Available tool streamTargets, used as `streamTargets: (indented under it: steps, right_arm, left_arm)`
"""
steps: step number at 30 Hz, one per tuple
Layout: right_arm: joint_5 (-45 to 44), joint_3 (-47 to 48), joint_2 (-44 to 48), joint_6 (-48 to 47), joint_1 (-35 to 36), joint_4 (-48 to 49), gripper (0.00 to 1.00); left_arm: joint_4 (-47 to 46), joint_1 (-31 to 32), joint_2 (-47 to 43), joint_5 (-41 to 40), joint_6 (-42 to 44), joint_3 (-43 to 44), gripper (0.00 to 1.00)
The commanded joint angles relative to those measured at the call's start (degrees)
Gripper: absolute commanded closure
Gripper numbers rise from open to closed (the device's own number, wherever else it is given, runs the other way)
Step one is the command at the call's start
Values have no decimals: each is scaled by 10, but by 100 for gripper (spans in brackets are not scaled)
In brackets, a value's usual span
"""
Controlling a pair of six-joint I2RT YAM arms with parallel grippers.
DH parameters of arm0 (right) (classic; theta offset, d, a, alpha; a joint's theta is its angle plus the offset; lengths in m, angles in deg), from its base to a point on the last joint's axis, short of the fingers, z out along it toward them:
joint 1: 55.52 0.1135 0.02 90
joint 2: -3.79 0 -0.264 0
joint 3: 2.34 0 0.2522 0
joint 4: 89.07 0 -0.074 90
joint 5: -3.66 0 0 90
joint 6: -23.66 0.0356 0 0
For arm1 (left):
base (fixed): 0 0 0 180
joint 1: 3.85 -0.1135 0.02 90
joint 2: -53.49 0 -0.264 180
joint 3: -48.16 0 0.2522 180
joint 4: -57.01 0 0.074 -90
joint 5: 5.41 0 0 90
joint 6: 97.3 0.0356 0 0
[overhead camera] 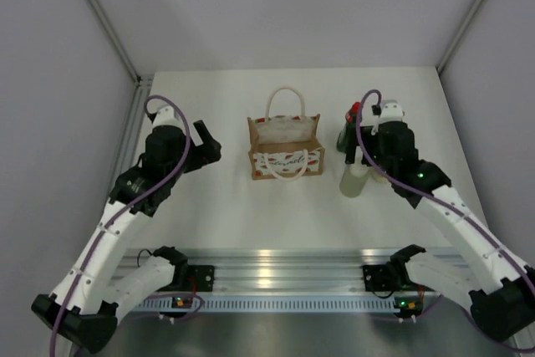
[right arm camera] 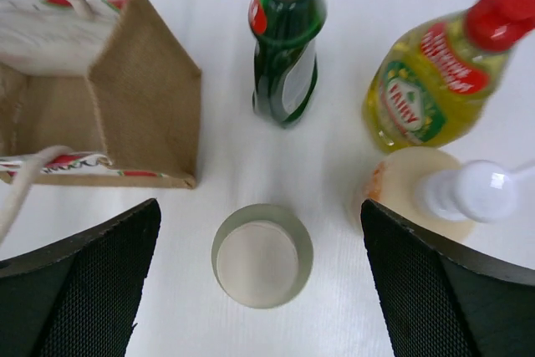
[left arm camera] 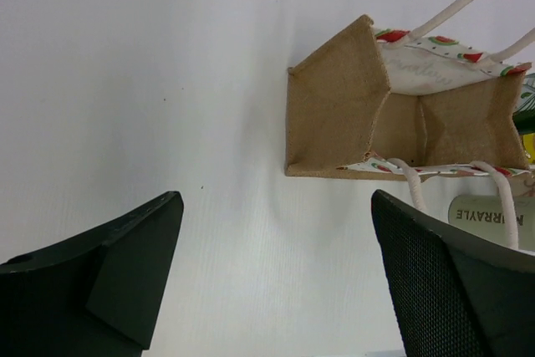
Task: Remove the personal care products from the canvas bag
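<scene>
The tan canvas bag (overhead camera: pixel 284 150) stands upright mid-table with its rope handles up; its inside looks bare in the left wrist view (left arm camera: pixel 393 106). Right of it stand the personal care products: a dark green bottle (right arm camera: pixel 284 48) with a red cap, a yellow-green bottle (right arm camera: pixel 430 81) with a red cap, a cream bottle (right arm camera: pixel 401 186) with a white nozzle, and a pale cylinder (right arm camera: pixel 262 255). My right gripper (right arm camera: pixel 259 204) hovers open straight above the cylinder (overhead camera: pixel 354 180), its fingers clear of it on both sides. To the left of the bag my left gripper (left arm camera: pixel 276 198) is open and holds nothing.
White walls close in the table at the back and both sides. An aluminium rail (overhead camera: pixel 276 277) with the arm bases runs along the near edge. The bag's side (right arm camera: pixel 150 114) stands close to the left of my right gripper.
</scene>
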Motion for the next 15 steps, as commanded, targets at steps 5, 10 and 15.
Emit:
streamTargets:
  steps: [5,10,15]
  right_arm:
    - [-77,102,200,-22,-4,-173,0]
    - [-48,153,283,-41,-4,-268,1]
    - [-105,182,285,-70,-4,-328,0]
  left_arm:
    - [141,0,-39,-120,101,132,2]
    - [192,0,-89,-132,129,179,2]
    - [251,0,-127,-129,137,202,2]
